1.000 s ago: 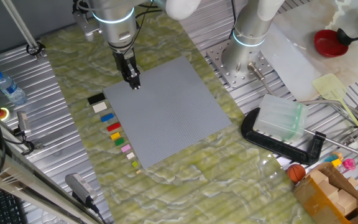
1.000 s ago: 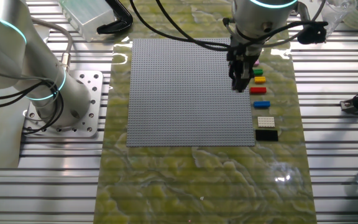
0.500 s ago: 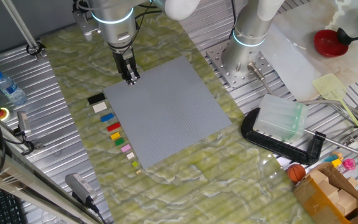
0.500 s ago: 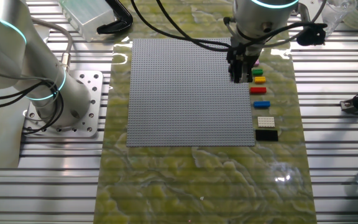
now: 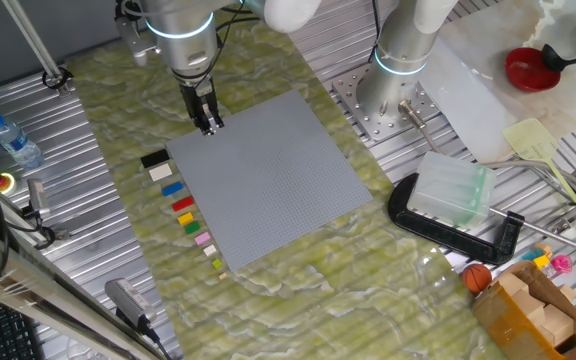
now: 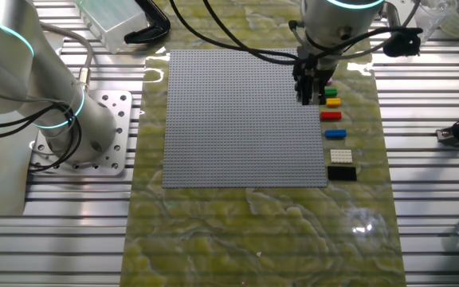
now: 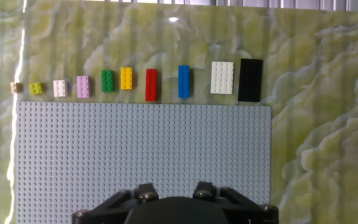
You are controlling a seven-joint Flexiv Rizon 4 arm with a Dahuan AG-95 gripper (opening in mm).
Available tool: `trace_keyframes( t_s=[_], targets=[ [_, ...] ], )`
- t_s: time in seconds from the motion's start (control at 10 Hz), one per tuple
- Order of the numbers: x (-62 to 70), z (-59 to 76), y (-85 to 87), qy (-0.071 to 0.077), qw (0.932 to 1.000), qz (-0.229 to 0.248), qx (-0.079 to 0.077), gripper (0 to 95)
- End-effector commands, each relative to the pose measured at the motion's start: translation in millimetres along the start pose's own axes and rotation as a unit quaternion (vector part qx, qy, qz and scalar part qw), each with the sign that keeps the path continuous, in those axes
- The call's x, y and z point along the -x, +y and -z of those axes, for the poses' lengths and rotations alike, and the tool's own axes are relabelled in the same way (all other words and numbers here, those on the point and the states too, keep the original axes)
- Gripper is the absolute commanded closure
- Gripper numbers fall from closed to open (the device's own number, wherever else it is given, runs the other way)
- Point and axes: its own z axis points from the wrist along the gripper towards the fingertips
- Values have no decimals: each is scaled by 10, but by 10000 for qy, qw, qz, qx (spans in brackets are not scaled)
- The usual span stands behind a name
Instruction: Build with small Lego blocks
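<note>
The small Lego blocks lie in a row on the green mat beside the grey baseplate [image 7: 142, 149]: black [image 7: 250, 79], cream [image 7: 222, 78], blue [image 7: 184, 81], red [image 7: 151, 84], yellow [image 7: 126, 78], green [image 7: 107, 81], pink [image 7: 83, 87] and tan [image 7: 17, 88]. A white and a lime block lie among them. The row also shows in one fixed view [image 5: 181, 208] and in the other fixed view [image 6: 333, 123]. My gripper [image 7: 174, 188] hangs above the plate's edge near the row [image 5: 208, 126] [image 6: 305, 97]. Its jaws stand apart and hold nothing.
A second arm's base [image 5: 393, 90] stands past the plate. A clear plastic box [image 5: 453, 190] and a black clamp [image 5: 448, 228] lie to the right. A water bottle [image 5: 13, 140] lies at the left. A red bowl [image 5: 531, 68] is far right.
My gripper has shifted a short way upward in both fixed views, rising from the plate. The blocks have not moved.
</note>
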Motion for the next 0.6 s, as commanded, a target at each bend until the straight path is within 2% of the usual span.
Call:
trace_keyframes(
  t_s=[0.1,0.6],
  targets=[
    [3,2,3,-5,10000,14,4,950],
    [10,-15,3,-3,10000,18,-4,950]
  ],
)
